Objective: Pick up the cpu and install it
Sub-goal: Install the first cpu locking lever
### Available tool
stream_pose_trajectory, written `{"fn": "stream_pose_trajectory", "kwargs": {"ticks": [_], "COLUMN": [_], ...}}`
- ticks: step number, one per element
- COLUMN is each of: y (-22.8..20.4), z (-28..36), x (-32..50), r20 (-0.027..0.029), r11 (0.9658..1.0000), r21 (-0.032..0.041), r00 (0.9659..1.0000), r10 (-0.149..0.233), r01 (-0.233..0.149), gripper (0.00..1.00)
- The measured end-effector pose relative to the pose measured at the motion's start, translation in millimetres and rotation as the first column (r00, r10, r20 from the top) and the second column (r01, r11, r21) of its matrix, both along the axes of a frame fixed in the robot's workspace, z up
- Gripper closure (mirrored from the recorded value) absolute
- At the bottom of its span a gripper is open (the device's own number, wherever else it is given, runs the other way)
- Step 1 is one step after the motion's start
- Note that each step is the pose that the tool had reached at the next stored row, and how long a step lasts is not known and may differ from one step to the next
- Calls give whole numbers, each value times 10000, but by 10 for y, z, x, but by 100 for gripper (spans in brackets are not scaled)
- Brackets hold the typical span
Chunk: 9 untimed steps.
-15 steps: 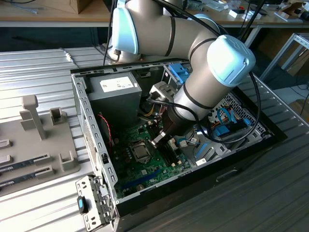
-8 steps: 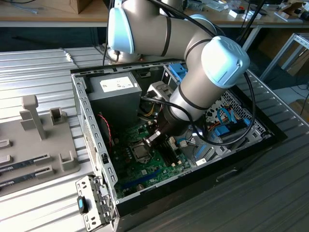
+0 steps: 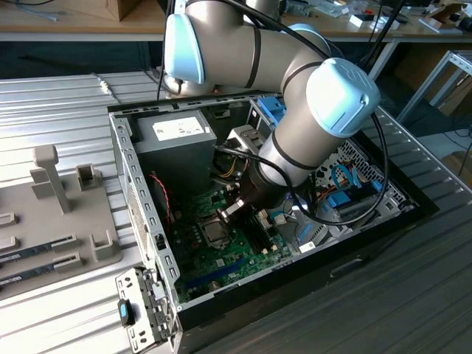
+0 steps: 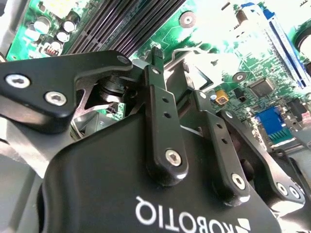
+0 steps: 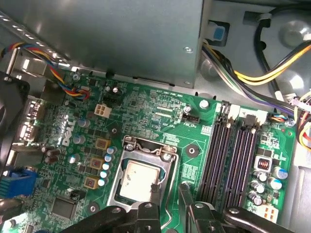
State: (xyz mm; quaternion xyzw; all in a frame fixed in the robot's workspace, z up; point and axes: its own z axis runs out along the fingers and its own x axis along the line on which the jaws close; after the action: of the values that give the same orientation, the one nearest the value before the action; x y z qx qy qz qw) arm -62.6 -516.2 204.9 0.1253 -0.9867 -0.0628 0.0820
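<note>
The cpu [image 5: 136,180] lies flat in its socket on the green motherboard [image 5: 146,104], silvery top up, with the metal socket frame [image 5: 146,147] around it. In the exterior view the cpu [image 3: 214,233] sits just below the arm's wrist. My gripper [image 5: 169,196] hovers low over the socket's edge on the memory-slot side. Its two black fingers [image 5: 154,194] stand a small gap apart and hold nothing; one tip is at the cpu's rim. In the second wrist view the gripper [image 4: 175,77] hangs close above the board.
The open computer case [image 3: 136,192] holds a grey power supply [image 3: 173,136] behind the socket, black memory slots [image 5: 228,150] beside it, and bundled cables [image 5: 262,68]. A grey fixture tray [image 3: 66,214] with memory sticks [image 3: 37,247] lies at the exterior view's left.
</note>
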Motion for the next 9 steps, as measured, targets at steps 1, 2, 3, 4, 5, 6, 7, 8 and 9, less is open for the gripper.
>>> {"fn": "stream_pose_trajectory", "kwargs": {"ticks": [1,2,3,4,5,6,7,8,9], "y": [-15,-18,-17,-18,-18,-19,-19,-19,-19], "z": [0,1,1,1,-1,-3,-8,-11,-12], "x": [-1,-1,-1,0,0,0,2,2,2], "r20": [-1,-1,-1,0,0,-1,-1,-1,-1], "r11": [10000,10000,10000,10000,10000,10000,10000,10000,10000], "r21": [-1,-1,-2,-1,1,-1,-1,-1,0], "r00": [10000,10000,10000,10000,10000,10000,10000,10000,10000], "r10": [-1,-1,-1,-1,-1,-1,-1,-1,-1], "r01": [1,1,1,1,1,1,1,1,1], "gripper": [70,70,70,70,70,70,70,70,70]}}
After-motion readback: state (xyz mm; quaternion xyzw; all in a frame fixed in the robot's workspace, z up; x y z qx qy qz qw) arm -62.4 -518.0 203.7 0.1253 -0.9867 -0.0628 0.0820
